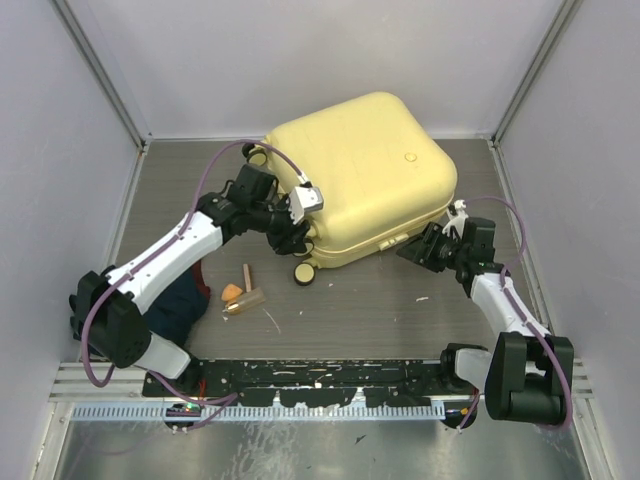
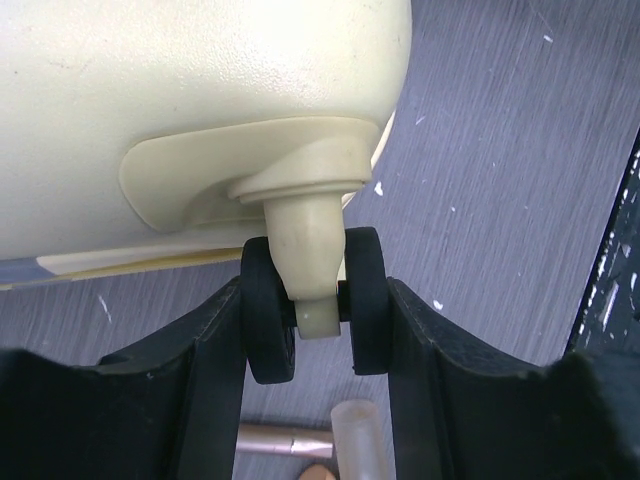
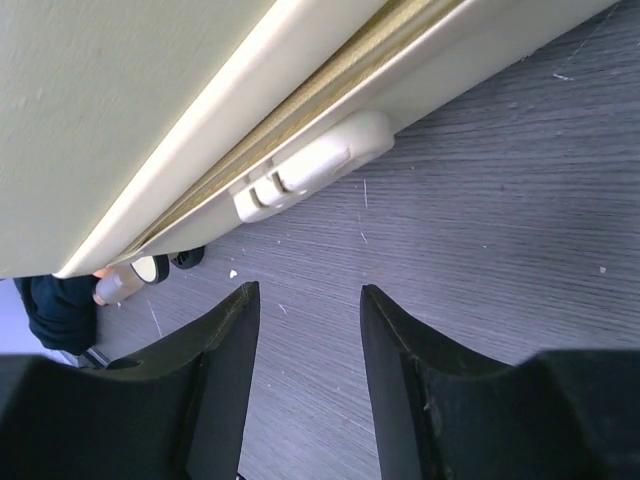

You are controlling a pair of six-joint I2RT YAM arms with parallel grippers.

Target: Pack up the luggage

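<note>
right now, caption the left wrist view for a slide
Left pincer clamped on the luggage's caster wheel.

Luggage point(image 3: 130, 100) cut off in both wrist views; small loose items point(image 1: 242, 292) too small to identify.

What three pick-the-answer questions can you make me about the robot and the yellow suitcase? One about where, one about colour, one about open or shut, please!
1. Where is the left gripper?
A) high in the air
B) around a wheel of the luggage
C) inside a box

2. What colour is the luggage's shell?
A) red
B) green
C) pale yellow

3. How is the luggage right now?
A) closed
B) wide open
C) lid taken off

Answers:
1 B: in the left wrist view its fingers press on both sides of the black wheel.
2 C: the shell looks pale yellow in every view.
3 A: from above, its two halves sit shut together.
</note>
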